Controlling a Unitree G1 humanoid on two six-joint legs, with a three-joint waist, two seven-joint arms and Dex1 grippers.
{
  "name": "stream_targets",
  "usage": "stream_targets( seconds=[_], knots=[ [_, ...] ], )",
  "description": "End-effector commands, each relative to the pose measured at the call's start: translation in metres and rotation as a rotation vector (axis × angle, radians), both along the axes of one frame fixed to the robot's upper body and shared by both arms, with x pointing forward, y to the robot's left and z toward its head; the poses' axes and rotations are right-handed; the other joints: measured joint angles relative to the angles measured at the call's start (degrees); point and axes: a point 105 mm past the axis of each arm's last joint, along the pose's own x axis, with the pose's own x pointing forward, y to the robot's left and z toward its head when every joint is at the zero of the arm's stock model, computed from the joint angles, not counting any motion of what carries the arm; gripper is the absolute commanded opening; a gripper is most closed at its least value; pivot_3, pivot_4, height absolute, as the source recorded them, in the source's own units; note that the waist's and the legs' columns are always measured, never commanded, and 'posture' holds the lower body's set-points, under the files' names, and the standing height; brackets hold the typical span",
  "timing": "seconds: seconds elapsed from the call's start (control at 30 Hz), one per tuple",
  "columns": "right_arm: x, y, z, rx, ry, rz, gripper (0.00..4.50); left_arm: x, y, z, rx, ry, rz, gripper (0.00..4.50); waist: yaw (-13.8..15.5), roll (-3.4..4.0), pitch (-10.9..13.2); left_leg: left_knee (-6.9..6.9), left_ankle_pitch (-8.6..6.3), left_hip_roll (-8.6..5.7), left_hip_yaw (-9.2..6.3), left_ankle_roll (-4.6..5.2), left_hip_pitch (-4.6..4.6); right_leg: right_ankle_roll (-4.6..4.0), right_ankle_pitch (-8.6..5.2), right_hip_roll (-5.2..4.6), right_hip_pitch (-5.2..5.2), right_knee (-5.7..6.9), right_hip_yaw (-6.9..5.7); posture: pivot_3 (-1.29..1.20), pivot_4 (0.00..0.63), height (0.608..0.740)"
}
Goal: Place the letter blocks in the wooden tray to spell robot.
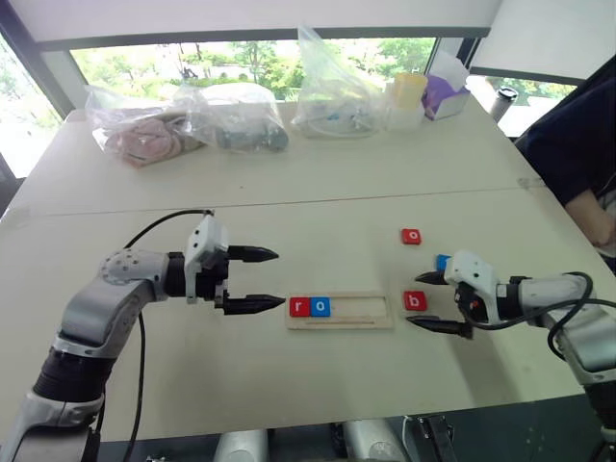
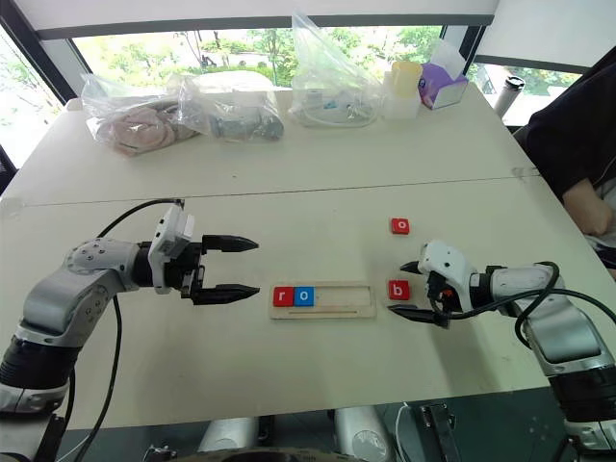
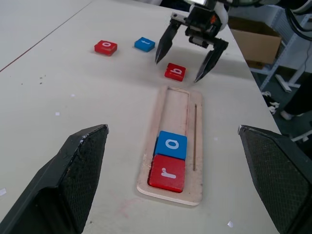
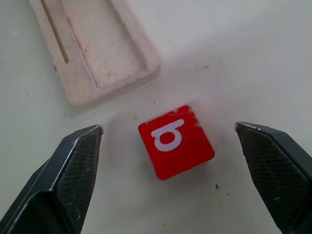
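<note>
The wooden tray (image 1: 361, 309) lies at the table's middle with a red r block (image 1: 299, 307) and a blue o block (image 1: 320, 307) side by side at its left end. Just off the tray's right end a red b block (image 1: 415, 301) rests on the table. My right gripper (image 1: 414, 300) is open, one finger on each side of that block and not touching it (image 4: 175, 141). Farther back lie a red o block (image 1: 411, 236) and a blue block (image 1: 442, 262), which is partly hidden behind the right hand. My left gripper (image 1: 281, 279) is open and empty, left of the tray.
Several clear plastic bags (image 1: 231, 120), a yellow cup (image 1: 408, 89) and a purple tissue box (image 1: 445, 94) line the table's far side. A person in dark clothes (image 1: 577, 154) sits at the right edge. A seam (image 1: 289, 204) crosses the table.
</note>
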Motion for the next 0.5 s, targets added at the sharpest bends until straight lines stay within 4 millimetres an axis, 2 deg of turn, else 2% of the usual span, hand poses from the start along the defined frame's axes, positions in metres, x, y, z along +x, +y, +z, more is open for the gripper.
stream_targets(
  seconds=[0.03, 0.2, 0.37, 0.5],
  knots=[
    [0.003, -0.002, 0.003, -0.036, -0.044, 0.029, 3.57, -0.006, -0.001, 0.009, -0.008, -0.031, -0.026, 4.5, 0.0, 0.0, 0.0, 0.01, 0.0, 0.0, 0.0, 0.0, 0.0, 0.0, 0.0, 0.0, 0.01, 0.0, 0.0, 0.0, 0.15, 0.74],
    [0.005, -0.003, 0.005, -0.045, -0.077, 0.035, 1.12, -0.01, 0.0, 0.009, -0.002, -0.025, -0.046, 4.5, -0.02, 0.0, 0.0, 0.02, 0.0, 0.0, -0.01, 0.0, 0.04, 0.0, 0.01, 0.0, 0.04, 0.01, 0.0, 0.0, 0.15, 0.74],
    [0.01, 0.013, 0.032, -0.041, -0.161, 0.086, 1.13, -0.016, 0.002, 0.007, 0.028, -0.022, -0.09, 4.5, -0.08, 0.03, 0.01, 0.03, 0.0, 0.0, 0.0, 0.0, 0.07, -0.01, 0.02, 0.0, 0.05, 0.01, 0.0, 0.0, 0.15, 0.74],
    [0.003, 0.045, 0.043, -0.014, -0.168, 0.209, 1.13, -0.024, 0.004, 0.003, 0.056, -0.015, -0.138, 4.5, -0.04, 0.04, 0.01, 0.03, 0.0, 0.02, 0.0, 0.0, 0.1, -0.03, 0.04, 0.01, 0.05, 0.03, 0.0, 0.0, 0.15, 0.74]
  ],
)
